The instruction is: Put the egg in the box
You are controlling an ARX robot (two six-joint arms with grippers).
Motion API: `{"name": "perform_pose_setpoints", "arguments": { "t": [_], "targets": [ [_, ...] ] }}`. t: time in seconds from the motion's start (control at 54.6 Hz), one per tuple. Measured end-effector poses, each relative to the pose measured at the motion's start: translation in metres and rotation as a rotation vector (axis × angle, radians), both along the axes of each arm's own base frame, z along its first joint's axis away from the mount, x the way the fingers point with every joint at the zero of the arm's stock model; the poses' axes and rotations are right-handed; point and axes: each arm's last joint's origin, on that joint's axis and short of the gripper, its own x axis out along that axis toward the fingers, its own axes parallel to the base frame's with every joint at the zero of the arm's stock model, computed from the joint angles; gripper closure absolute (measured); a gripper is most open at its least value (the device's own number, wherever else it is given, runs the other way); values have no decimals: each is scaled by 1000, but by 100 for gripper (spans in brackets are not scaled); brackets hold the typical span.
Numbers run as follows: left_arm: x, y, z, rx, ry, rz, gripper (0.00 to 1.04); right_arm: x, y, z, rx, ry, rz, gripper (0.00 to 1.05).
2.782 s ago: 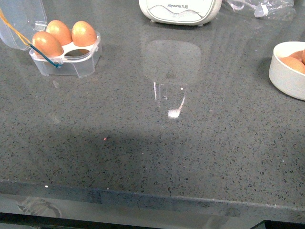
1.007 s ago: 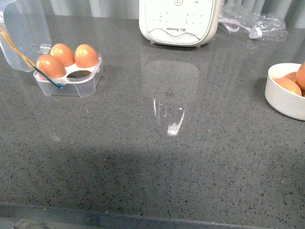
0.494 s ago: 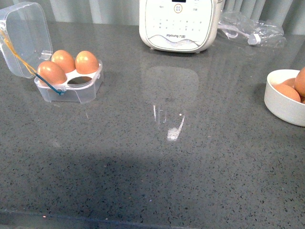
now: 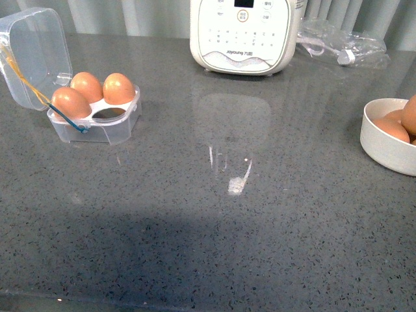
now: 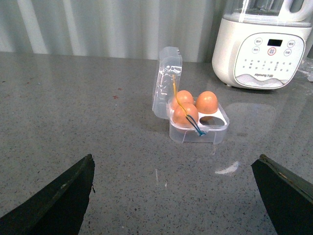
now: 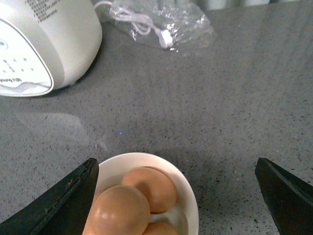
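Observation:
The clear egg box [image 4: 97, 123] stands at the far left with its lid [image 4: 36, 55] open and three orange-brown eggs [image 4: 119, 88] in it; one cup is empty [image 4: 109, 113]. It also shows in the left wrist view [image 5: 198, 129]. More eggs [image 6: 149, 188] lie in a round white bowl [image 4: 383, 146] at the right edge. My left gripper [image 5: 176, 196] is open and empty, well short of the box. My right gripper [image 6: 176, 196] is open above the bowl's rim [image 6: 188, 196]. Neither arm shows in the front view.
A large white appliance with buttons [image 4: 244, 36] stands at the back centre. A clear plastic bag with a white cable [image 4: 341, 45] lies at the back right. The grey speckled counter [image 4: 227, 227] runs across the view.
The front view has tilted upward: box, appliance and bowl sit lower in the picture and more of the back shows. The things on the counter have not moved.

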Motion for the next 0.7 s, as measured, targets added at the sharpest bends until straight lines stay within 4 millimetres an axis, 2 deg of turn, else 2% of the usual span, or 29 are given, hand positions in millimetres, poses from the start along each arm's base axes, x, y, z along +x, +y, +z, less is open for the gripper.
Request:
{"name": "perform_pose_setpoints", "arguments": {
  "t": [0.421,0.696],
  "targets": [
    [0,0,0,0,0,0,7,17,19,-31,-56,64,175,7],
    [0,0,0,0,0,0,7,16,20,-36,-57,106,183,7]
  ]
}}
